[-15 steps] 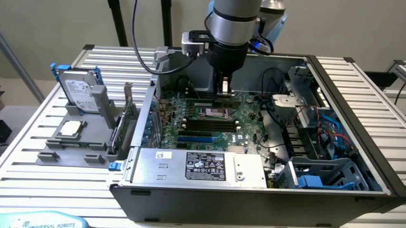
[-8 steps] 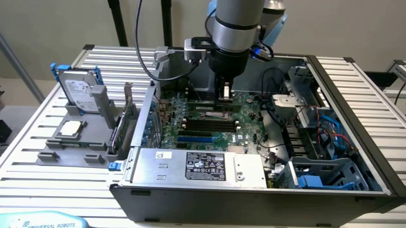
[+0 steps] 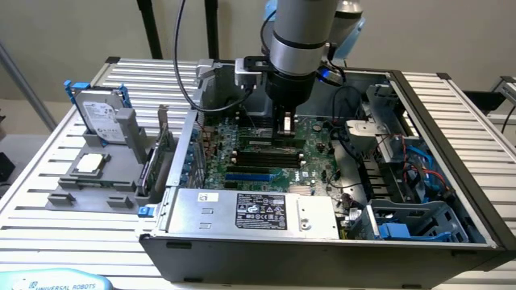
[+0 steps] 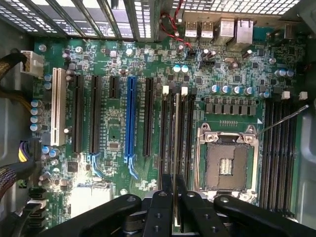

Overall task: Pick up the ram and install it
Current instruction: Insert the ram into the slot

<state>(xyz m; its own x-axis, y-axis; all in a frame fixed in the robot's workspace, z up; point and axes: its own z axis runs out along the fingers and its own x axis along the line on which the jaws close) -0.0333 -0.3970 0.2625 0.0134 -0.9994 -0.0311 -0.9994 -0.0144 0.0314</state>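
- My black pincer [image 4: 175, 197] is clenched on the ram [image 4: 176, 143], a long, thin dark-green circuit-board stick seen edge-on in the wrist view, its near end nipped between my fingertips [image 4: 167, 185].
- The ram stands upright over the long black plastic memory slots [image 4: 183, 133], just at nine o'clock of the silver square processor socket [image 4: 226, 165]; whether its lower edge already touches a slot I cannot tell.
- In the exterior view I hang in the middle of the open grey computer case [image 3: 451, 115], above the green motherboard [image 3: 315, 130], which lies at three o'clock of the blue-framed hard drive [image 3: 101, 112] on the slatted metal surface [image 3: 64, 229].
- To do this well, I judge the stick must stay parallel to its slot and centred between the white end latches [image 4: 184, 90].
- Pressure ought to go straight down and evenly; a tilt might jam one end or bend the board.
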